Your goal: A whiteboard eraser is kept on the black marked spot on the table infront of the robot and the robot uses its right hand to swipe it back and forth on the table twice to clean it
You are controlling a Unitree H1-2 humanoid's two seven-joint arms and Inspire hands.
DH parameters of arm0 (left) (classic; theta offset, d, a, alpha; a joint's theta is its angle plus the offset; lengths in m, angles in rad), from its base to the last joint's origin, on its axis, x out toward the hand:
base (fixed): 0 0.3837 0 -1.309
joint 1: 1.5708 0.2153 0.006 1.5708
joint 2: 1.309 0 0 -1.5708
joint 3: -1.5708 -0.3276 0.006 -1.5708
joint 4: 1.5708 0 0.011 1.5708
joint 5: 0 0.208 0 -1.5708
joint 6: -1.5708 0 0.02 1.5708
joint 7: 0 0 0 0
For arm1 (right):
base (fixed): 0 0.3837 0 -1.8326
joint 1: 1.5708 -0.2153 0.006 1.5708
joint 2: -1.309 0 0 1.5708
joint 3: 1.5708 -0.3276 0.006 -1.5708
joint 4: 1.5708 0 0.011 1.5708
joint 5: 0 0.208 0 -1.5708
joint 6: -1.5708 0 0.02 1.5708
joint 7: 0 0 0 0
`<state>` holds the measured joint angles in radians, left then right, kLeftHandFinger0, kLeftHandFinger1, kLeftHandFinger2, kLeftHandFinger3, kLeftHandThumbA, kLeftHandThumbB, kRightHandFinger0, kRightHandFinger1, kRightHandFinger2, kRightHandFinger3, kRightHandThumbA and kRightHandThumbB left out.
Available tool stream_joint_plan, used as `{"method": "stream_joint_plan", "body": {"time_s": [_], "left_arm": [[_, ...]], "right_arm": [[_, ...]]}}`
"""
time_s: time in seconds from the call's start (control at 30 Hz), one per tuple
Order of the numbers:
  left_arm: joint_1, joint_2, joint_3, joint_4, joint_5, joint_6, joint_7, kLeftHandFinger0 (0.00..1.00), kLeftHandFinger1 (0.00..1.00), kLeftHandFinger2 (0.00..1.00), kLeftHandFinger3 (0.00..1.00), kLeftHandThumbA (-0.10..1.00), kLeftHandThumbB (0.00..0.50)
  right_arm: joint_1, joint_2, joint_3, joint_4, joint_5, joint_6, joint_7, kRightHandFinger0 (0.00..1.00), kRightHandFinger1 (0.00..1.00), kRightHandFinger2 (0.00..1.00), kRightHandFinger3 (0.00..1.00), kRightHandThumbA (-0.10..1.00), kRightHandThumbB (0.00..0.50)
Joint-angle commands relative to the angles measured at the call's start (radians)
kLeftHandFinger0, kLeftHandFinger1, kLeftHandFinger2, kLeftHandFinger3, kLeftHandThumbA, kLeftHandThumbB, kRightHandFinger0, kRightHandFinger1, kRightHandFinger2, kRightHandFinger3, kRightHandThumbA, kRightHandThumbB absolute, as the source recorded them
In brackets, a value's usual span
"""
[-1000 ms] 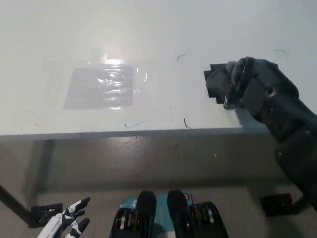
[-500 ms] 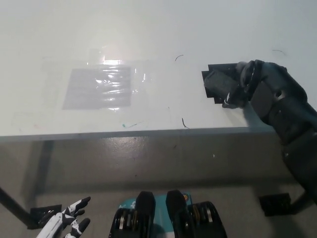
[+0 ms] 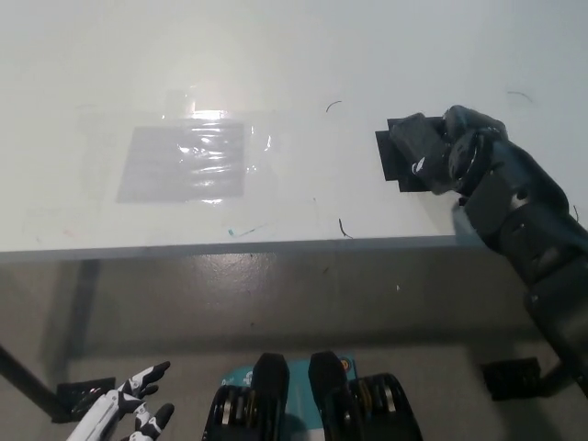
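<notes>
The black marked spot (image 3: pixel 393 163) lies on the white table (image 3: pixel 294 55) at the right, a little back from the front edge. The dark grey whiteboard eraser (image 3: pixel 415 139) rests on the spot's far part. My black right hand (image 3: pixel 462 152) comes in from the lower right, and its fingers are curled around the eraser's right end, pressing it to the table. The hand covers the eraser's right side. Below the table's edge at the lower left, my white left hand (image 3: pixel 129 413) hangs at rest with its fingers apart and nothing in it.
A grey rectangle under shiny clear film (image 3: pixel 184 162) is taped to the table's left middle. Small dark scribbles (image 3: pixel 343 227) mark the surface near the front edge (image 3: pixel 230 245). A black table foot (image 3: pixel 513 377) stands on the floor at lower right.
My right hand has drawn slightly to the right and turned, and the eraser has shifted a little toward the far side of the black spot. The left hand has stayed put.
</notes>
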<state>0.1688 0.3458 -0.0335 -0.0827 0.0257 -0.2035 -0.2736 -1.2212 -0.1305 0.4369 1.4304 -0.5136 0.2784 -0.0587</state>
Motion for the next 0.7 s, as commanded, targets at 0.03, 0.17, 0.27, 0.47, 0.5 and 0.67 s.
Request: {"method": "stream_joint_plan", "body": {"time_s": [0.03, 0.17, 0.27, 0.47, 0.5, 0.67], "left_arm": [[-0.012, 0.022, -0.005, -0.023, 0.027, -0.041, -0.003, 1.0, 1.0, 1.0, 1.0, 0.67, 0.393], [-0.015, 0.023, -0.005, -0.022, 0.026, -0.036, -0.004, 1.0, 1.0, 1.0, 1.0, 0.68, 0.398], [-0.012, 0.028, -0.003, -0.025, 0.029, -0.034, -0.006, 1.0, 1.0, 1.0, 1.0, 0.68, 0.399], [0.02, 0.018, -0.011, -0.019, 0.028, -0.052, -0.006, 1.0, 1.0, 1.0, 1.0, 0.69, 0.397], [0.031, 0.017, -0.013, -0.018, 0.027, -0.057, -0.006, 1.0, 1.0, 1.0, 1.0, 0.69, 0.396], [0.072, 0.015, -0.011, -0.022, 0.023, -0.053, -0.001, 1.0, 1.0, 1.0, 1.0, 0.69, 0.397]], "right_arm": [[-0.049, -0.01, -0.027, -0.014, 0.024, -0.072, -0.124, 0.0, 0.04, 0.19, 0.82, -0.08, 0.219], [-0.051, -0.005, -0.016, -0.008, 0.017, -0.077, -0.116, 0.08, 0.13, 0.29, 0.85, -0.05, 0.208], [-0.049, 0.023, 0.002, -0.005, 0.005, -0.07, -0.103, 0.04, 0.12, 0.32, 0.95, -0.02, 0.193], [-0.023, 0.087, 0.019, -0.008, 0.004, -0.095, -0.107, 0.02, 0.1, 0.25, 0.8, -0.07, 0.192], [-0.012, 0.104, 0.02, -0.009, 0.006, -0.101, -0.107, 0.0, 0.03, 0.22, 0.84, -0.09, 0.189], [0.016, 0.194, 0.033, -0.004, 0.005, -0.08, -0.101, 0.01, 0.05, 0.22, 0.99, -0.1, 0.229]]}}
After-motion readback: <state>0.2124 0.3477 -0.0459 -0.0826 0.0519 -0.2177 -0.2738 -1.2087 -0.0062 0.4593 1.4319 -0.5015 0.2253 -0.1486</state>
